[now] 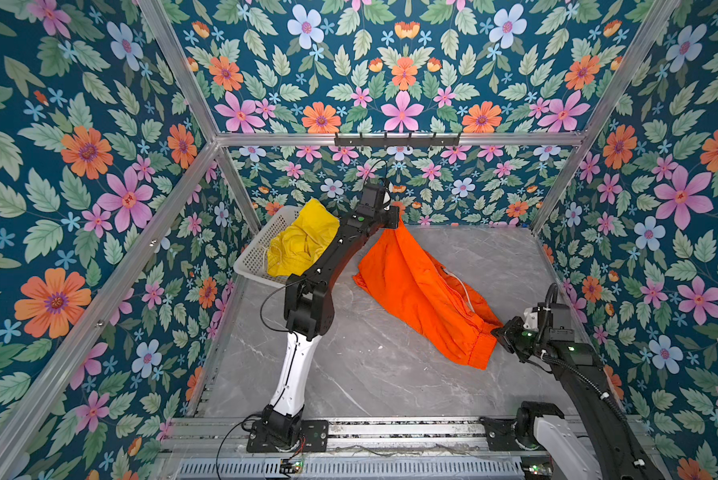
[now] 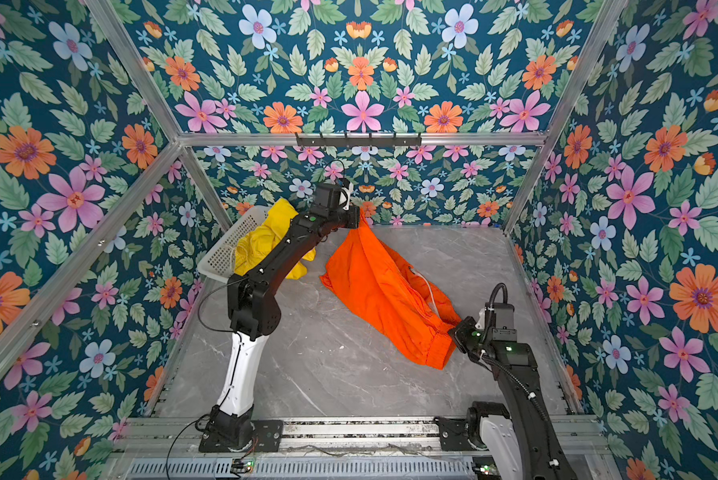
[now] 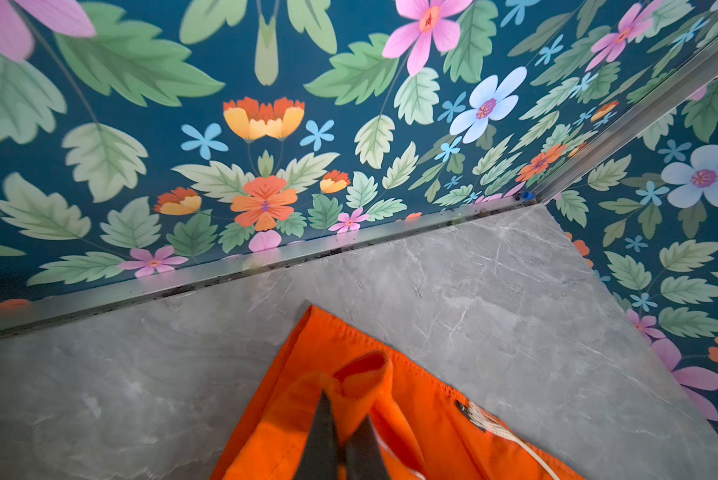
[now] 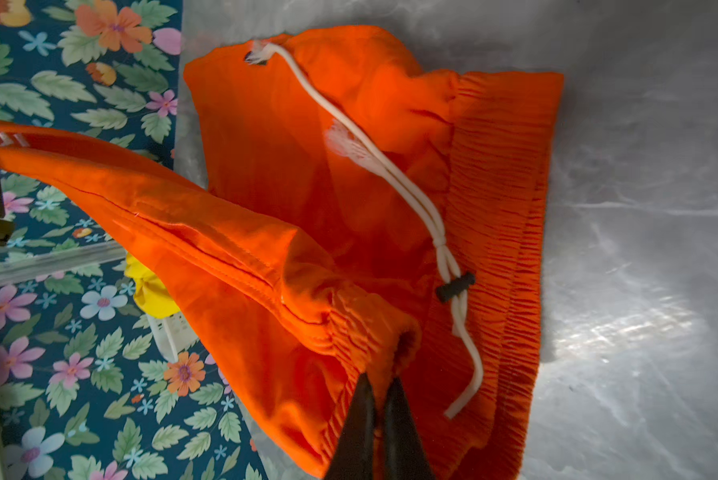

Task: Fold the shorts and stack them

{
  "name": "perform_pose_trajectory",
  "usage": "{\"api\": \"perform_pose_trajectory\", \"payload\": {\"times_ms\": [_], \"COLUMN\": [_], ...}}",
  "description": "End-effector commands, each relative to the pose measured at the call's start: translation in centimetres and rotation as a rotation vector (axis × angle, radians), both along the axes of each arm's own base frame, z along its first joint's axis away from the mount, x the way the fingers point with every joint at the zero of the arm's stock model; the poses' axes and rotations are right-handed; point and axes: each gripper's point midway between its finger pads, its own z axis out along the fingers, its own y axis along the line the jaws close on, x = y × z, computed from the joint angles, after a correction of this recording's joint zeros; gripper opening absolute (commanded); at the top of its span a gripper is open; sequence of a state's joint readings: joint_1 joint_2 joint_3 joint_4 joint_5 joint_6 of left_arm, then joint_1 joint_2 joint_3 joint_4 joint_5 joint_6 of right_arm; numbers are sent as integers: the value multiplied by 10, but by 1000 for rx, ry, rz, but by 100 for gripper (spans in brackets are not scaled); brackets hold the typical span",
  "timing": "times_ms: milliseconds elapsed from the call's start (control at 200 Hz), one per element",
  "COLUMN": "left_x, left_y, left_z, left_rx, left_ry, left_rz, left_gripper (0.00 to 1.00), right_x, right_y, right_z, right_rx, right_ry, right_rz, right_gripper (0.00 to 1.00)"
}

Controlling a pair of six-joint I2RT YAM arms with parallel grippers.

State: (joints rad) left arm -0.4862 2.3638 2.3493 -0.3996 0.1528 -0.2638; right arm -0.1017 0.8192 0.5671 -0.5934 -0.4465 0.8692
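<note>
Over the grey marble table [image 1: 370, 374], the orange shorts [image 1: 424, 291] are stretched at the centre of both top views. One raised end is pinched by the left gripper [image 1: 394, 220] and the waistband is clamped by the right gripper [image 1: 496, 332]. The yellow shorts [image 1: 303, 241] are heaped in the white basket [image 1: 253, 257], left of centre. A black cord stopper [image 4: 455, 286] is shown only by the right wrist view.

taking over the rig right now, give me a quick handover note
Left gripper: shut on the leg end of the orange shorts, raised near the back wall.
Right gripper: shut on their waistband, low over the table.
Yellow shorts: crumpled in the white basket.
Done: orange pair is out, stretched between both arms.
Left: lay it flat and fold it, then fold the yellow pair and stack.
</note>
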Motion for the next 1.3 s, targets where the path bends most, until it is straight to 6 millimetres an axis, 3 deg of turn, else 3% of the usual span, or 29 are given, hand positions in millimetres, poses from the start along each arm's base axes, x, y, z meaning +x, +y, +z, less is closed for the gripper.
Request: {"api": "perform_pose_trajectory", "payload": {"times_ms": [0, 145, 185, 260, 320, 405, 530, 640, 785, 1000, 1105, 1295], "left_x": [12, 17, 19, 22, 23, 22, 8, -24, -58, -65, -73, -118], "left_y": [8, 7, 3, -5, -8, -2, 27, 51, 68, 67, 75, 105], "left_z": [-7, -42, -52, -65, -66, -58, -43, -59, -105, -183, -204, -221], "left_rx": [-6, 13, 1, -32, -52, -48, -22, -8, -2, -31, -7, 47], "left_ry": [6, 45, 61, 80, 86, 82, 92, 171, 286, 468, 527, 592], "left_rz": [77, 89, 84, 66, 58, 70, 104, 102, 89, 81, 106, 180], "left_gripper": [0, 4, 11, 39, 49, 60, 60, 56, 52, 44, 43, 43], "right_x": [10, 17, 21, 27, 34, 44, 54, 51, 43, 57, 63, 70], "right_y": [-5, -15, -21, -33, -45, -60, -70, -51, -16, 28, 29, 16], "right_z": [-8, -22, -25, -31, -30, -12, 28, 40, 15, -6, -21, -58], "right_rx": [5, -23, -38, -61, -78, -143, -241, -218, -149, -61, -47, -114], "right_ry": [15, 50, 52, 62, 49, 13, -69, -77, -15, 1, 41, 165], "right_rz": [-27, -58, -77, -115, -145, -163, -132, -35, 101, 285, 297, 290], "right_gripper": [0, 0, 2, 15, 28, 41, 50, 50, 50, 49, 49, 49]}}
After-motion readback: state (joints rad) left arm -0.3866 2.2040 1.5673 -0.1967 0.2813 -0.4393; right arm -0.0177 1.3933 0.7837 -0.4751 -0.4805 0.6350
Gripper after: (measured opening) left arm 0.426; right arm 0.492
